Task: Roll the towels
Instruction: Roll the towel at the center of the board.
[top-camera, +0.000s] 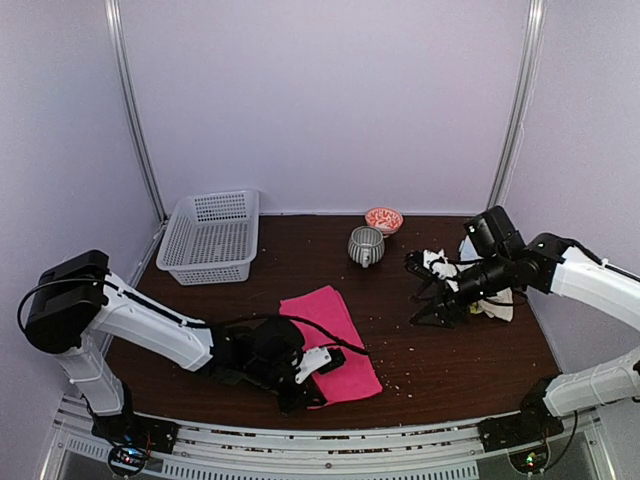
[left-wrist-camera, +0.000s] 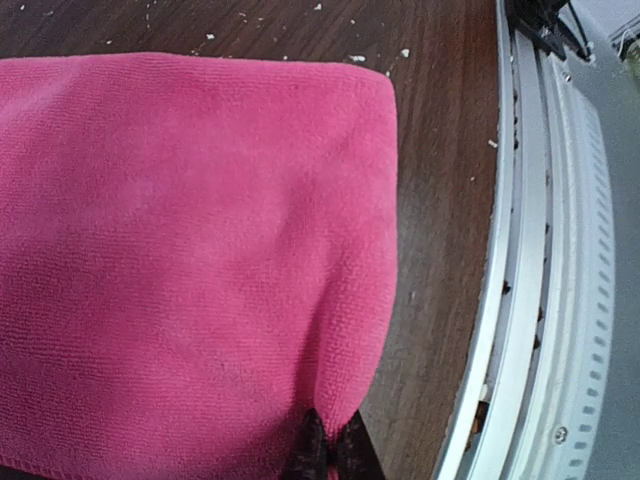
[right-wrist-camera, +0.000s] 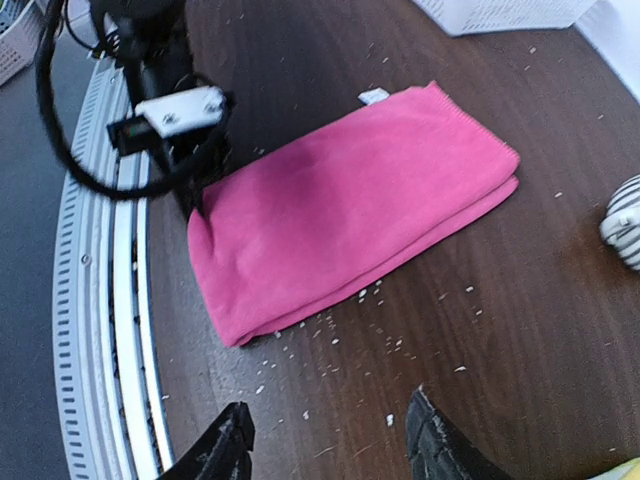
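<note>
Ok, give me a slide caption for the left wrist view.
Left gripper shut on the edge of the folded pink towel, dark table and metal rail alongside.

Illumination: even and diffuse, delivered from overhead. Shadows: soft-edged, one laid across the pink towel (right-wrist-camera: 350, 200) in the left wrist view. Top view: mildly soft, walls tinted lilac, the table (top-camera: 430, 370) rendered very dark. Left wrist view: towel colour saturated, weave resolved; metal rail (left-wrist-camera: 530, 300) bowed by lens distortion. Right wrist view: rail likewise curved; near fingertips (right-wrist-camera: 440, 450) blurred.
</note>
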